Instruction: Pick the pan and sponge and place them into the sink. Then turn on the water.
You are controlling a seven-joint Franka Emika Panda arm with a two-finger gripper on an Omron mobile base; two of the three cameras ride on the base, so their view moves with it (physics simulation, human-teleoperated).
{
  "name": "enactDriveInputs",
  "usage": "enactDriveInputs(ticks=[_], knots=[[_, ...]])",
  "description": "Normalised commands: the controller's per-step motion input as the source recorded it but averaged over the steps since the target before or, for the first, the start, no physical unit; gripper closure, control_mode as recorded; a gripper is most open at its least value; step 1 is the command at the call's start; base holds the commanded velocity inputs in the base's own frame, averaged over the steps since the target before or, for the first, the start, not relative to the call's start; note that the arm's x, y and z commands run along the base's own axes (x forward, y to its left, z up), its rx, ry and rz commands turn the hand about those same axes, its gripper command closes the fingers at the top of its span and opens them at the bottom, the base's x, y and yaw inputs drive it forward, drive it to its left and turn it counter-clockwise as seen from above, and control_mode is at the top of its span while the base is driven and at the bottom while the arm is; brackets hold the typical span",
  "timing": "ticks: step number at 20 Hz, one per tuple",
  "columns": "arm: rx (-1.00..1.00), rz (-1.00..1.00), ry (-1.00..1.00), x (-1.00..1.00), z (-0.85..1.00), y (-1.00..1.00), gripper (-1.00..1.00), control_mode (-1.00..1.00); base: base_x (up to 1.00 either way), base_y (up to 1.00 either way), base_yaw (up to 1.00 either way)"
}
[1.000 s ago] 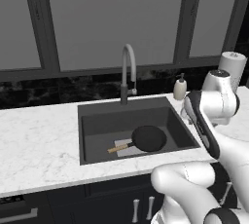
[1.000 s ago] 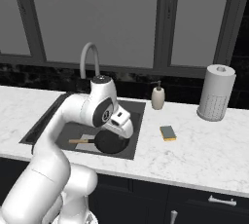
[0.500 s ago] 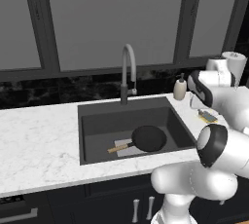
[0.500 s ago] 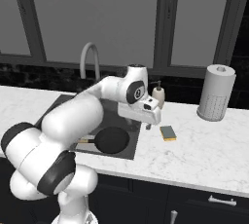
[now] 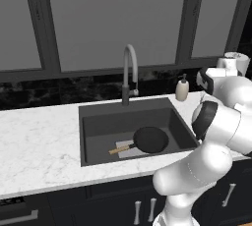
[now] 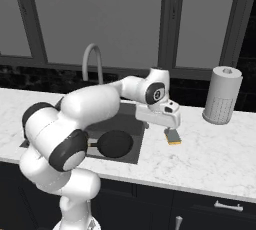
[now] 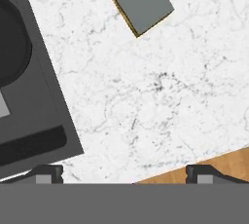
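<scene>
Sponge (image 7: pixel 136 0) lies flat on the marble counter (image 7: pixel 170 96), ahead of the gripper (image 7: pixel 124 173) and apart from it, long axis skewed to the finger line. Jaws stand spread wide, holding nothing. Pan (image 5: pixel 149 139) rests inside the sink (image 5: pixel 98 122). Judged next: advance over sponge, rotate wrist, descend.

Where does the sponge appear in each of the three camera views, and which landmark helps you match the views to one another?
Left base view: not seen.
Right base view: the sponge lies on the white counter right of centre, just below the robot's hand.
Hand view: the sponge lies at the top centre, on the marble.
Shared landmark: the sink, with the sponge on the counter just beyond its edge.
</scene>
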Motion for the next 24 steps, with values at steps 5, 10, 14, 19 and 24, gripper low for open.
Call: enactDriveInputs(ticks=[5,10,14,19,24], knots=[[0.0,0.08,0.0,0.08,-0.19,-0.02,-1.0,-1.0,0.0,0.0,0.0],[0.0,0.11,-0.04,0.08,-0.26,-0.23,-1.0,-1.0,0.0,0.0,0.0],[0.0,0.17,-0.08,0.09,-0.32,-0.29,-1.0,-1.0,0.0,0.0,0.0],[0.0,0.21,0.0,0.13,-0.09,-0.14,-1.0,-1.0,0.0,0.0,0.0],[0.01,0.21,0.0,0.23,-0.03,-0.07,-1.0,-1.0,0.0,0.0,0.0]])
